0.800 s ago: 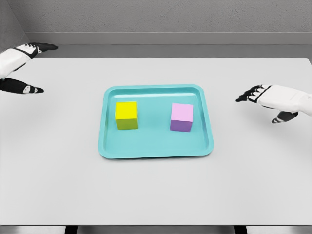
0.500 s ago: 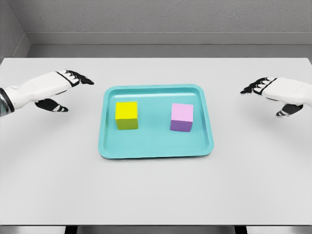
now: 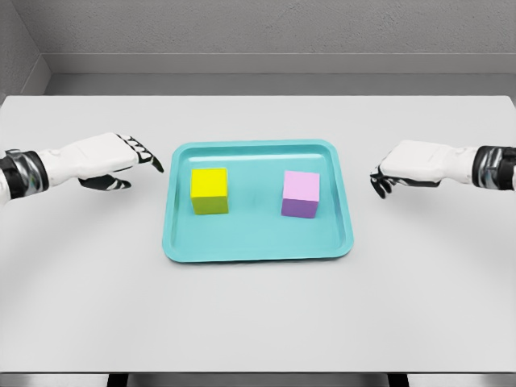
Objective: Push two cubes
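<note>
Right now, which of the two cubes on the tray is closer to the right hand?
The pink cube, on the right half of the teal tray. The yellow cube sits on the left half, nearer the left hand than the right hand.

A yellow cube (image 3: 210,191) and a pink cube (image 3: 301,194) sit apart in a teal tray (image 3: 258,247); the left hand (image 3: 109,160) and right hand (image 3: 407,168) (both with relaxed fingers) hover beside it.

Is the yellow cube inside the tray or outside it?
Inside. The yellow cube sits flat on the floor of the teal tray, in its left half, with the raised rim around it.
</note>
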### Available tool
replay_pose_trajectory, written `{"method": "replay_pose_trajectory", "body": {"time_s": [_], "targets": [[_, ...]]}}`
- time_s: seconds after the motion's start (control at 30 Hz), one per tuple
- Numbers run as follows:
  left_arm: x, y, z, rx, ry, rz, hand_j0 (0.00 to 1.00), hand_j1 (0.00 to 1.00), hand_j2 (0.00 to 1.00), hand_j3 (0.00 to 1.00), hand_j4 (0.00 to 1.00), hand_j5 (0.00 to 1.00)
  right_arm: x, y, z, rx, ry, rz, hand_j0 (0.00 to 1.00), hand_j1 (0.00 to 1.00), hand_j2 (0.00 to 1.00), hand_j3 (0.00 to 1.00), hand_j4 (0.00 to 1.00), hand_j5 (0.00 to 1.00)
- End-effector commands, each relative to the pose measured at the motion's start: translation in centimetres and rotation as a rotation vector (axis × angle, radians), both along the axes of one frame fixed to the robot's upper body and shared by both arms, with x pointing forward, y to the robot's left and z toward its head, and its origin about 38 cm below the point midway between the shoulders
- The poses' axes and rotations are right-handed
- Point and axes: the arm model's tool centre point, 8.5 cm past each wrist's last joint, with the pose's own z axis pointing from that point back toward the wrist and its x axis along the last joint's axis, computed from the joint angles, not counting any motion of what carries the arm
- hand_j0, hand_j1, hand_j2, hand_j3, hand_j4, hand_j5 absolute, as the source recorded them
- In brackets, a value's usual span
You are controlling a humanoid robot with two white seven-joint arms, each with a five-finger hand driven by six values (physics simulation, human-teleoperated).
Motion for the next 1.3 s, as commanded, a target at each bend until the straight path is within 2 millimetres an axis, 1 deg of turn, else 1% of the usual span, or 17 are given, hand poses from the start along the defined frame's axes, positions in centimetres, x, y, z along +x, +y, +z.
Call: {"method": "replay_pose_trajectory", "body": {"time_s": [0.0, 0.1, 0.17, 0.23, 0.33, 0.37, 0.53, 0.6, 0.7, 0.8, 0.93, 1.0, 1.07, 1.13, 1.2, 1.27], "targets": [[0.1, -0.2, -0.2, -0.008, 0.005, 0.002, 0.68, 0.68, 0.68, 0.68, 0.68, 0.68, 0.1, 2.1, -0.3, 0.038, 0.003, 0.033, 0.10, 0.10, 0.10, 0.10, 0.10, 0.10], [0.1, -1.1, -0.6, -0.032, 0.011, -0.010, 0.67, 0.67, 0.67, 0.67, 0.67, 0.67, 0.2, 2.8, -0.5, 0.040, 0.002, 0.042, 0.10, 0.10, 0.10, 0.10, 0.10, 0.10], [0.1, -1.2, -0.6, -0.034, 0.013, -0.011, 0.67, 0.67, 0.67, 0.67, 0.67, 0.67, 0.4, 3.4, -0.8, 0.018, -0.010, 0.050, 0.10, 0.10, 0.10, 0.10, 0.10, 0.10], [-0.1, -1.2, -1.0, -0.037, 0.021, -0.011, 0.67, 0.67, 0.67, 0.67, 0.67, 0.67, 0.4, 3.4, -0.8, 0.014, -0.010, 0.051, 0.10, 0.10, 0.10, 0.10, 0.10, 0.10], [-0.1, -1.1, -0.9, -0.034, 0.019, -0.011, 0.66, 0.66, 0.66, 0.66, 0.66, 0.66, 0.5, 3.7, -1.2, -0.011, -0.009, 0.061, 0.10, 0.10, 0.10, 0.10, 0.10, 0.10], [-0.1, -1.2, -1.0, -0.035, 0.021, -0.010, 0.66, 0.66, 0.66, 0.66, 0.66, 0.66, 0.6, 4.3, -1.2, -0.003, -0.011, 0.070, 0.10, 0.10, 0.10, 0.10, 0.10, 0.10], [0.0, -1.4, -1.0, -0.043, 0.020, -0.011, 0.66, 0.66, 0.66, 0.66, 0.66, 0.66, 0.7, 5.2, -1.6, -0.021, -0.011, 0.088, 0.10, 0.10, 0.10, 0.10, 0.10, 0.10], [0.0, -1.7, -1.1, -0.049, 0.022, -0.016, 0.64, 0.64, 0.64, 0.64, 0.64, 0.64, 0.7, 5.7, -1.6, -0.034, -0.010, 0.105, 0.10, 0.10, 0.10, 0.10, 0.10, 0.10], [-0.1, -1.8, -1.3, -0.050, 0.026, -0.018, 0.63, 0.63, 0.63, 0.63, 0.63, 0.63, 0.8, 5.8, -1.5, -0.037, -0.011, 0.108, 0.10, 0.10, 0.10, 0.10, 0.10, 0.10], [-0.1, -1.9, -1.8, -0.054, 0.035, -0.014, 0.63, 0.63, 0.63, 0.63, 0.63, 0.63, 0.6, 6.1, -2.0, -0.048, 0.001, 0.120, 0.10, 0.10, 0.10, 0.10, 0.10, 0.10], [0.0, -1.9, -1.8, -0.056, 0.036, -0.013, 0.63, 0.63, 0.63, 0.63, 0.63, 0.63, 0.6, 6.0, -2.1, -0.049, 0.004, 0.119, 0.10, 0.10, 0.10, 0.10, 0.10, 0.10], [0.1, -2.2, -2.2, -0.067, 0.045, -0.011, 0.63, 0.63, 0.63, 0.63, 0.63, 0.63, 0.8, 6.1, -2.4, -0.044, 0.011, 0.111, 0.10, 0.10, 0.10, 0.10, 0.10, 0.10], [0.1, -2.3, -2.1, -0.069, 0.044, -0.012, 0.63, 0.63, 0.63, 0.63, 0.63, 0.63, 1.0, 6.2, -2.2, -0.043, 0.008, 0.111, 0.10, 0.10, 0.10, 0.10, 0.10, 0.10], [0.0, -2.2, -2.2, -0.069, 0.046, -0.012, 0.60, 0.60, 0.60, 0.60, 0.60, 0.60, 1.1, 6.2, -2.5, -0.041, 0.015, 0.107, 0.10, 0.10, 0.10, 0.10, 0.10, 0.10], [0.1, -2.3, -2.1, -0.072, 0.044, -0.013, 0.53, 0.53, 0.53, 0.53, 0.53, 0.53, 1.1, 6.3, -2.5, -0.039, 0.015, 0.106, 0.10, 0.10, 0.10, 0.10, 0.10, 0.10], [0.0, -2.3, -2.0, -0.074, 0.042, -0.017, 0.51, 0.51, 0.51, 0.51, 0.51, 0.51, 1.2, 6.5, -2.4, -0.036, 0.013, 0.110, 0.10, 0.10, 0.10, 0.10, 0.10, 0.10]]}}
